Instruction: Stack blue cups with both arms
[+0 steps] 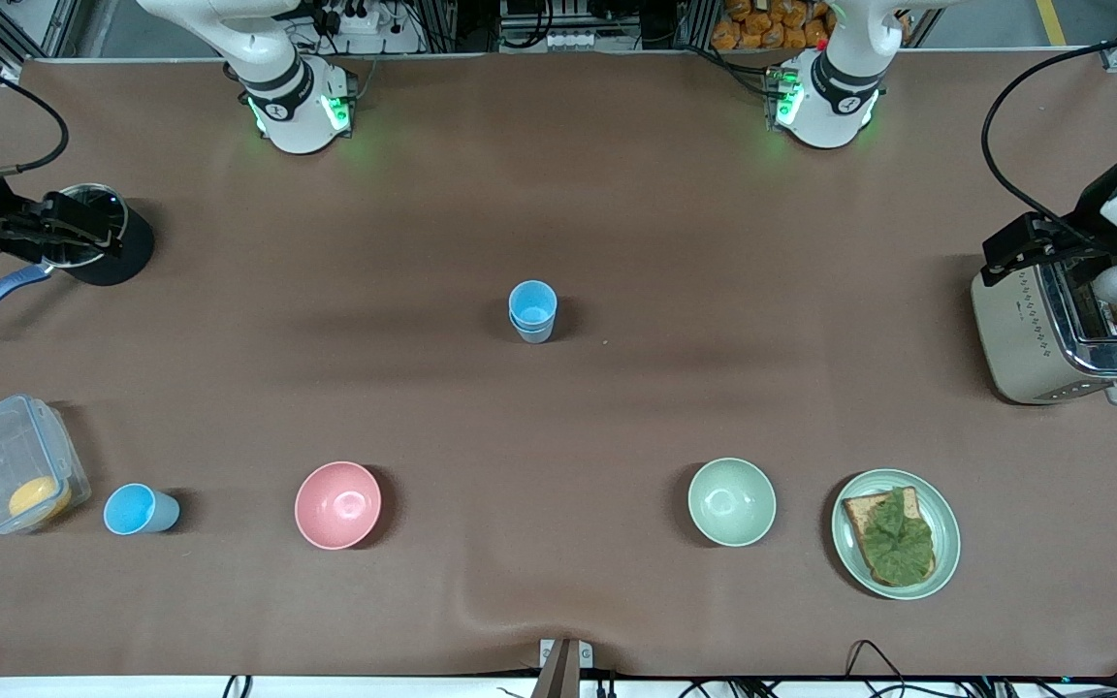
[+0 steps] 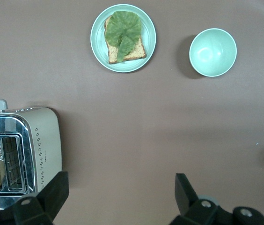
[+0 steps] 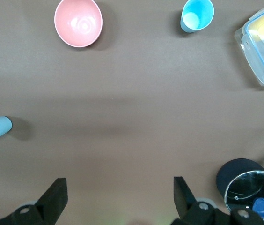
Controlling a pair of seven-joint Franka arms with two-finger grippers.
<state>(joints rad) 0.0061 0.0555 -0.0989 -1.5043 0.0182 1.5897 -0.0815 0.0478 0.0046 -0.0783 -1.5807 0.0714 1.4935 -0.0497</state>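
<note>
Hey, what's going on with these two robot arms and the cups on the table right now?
Neither arm is handling anything. The left gripper hangs open over the toaster, the right gripper open over the black pot, at opposite table ends. Two blue cups already sit nested at the table's middle. A third blue cup stands alone beside the clear container, nearer the front camera, not yet stacked.

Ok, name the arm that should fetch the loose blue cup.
Right. Its open pincer hangs over the black pot at the same end as the loose cup; the left pincer, open, is over the toaster.
</note>
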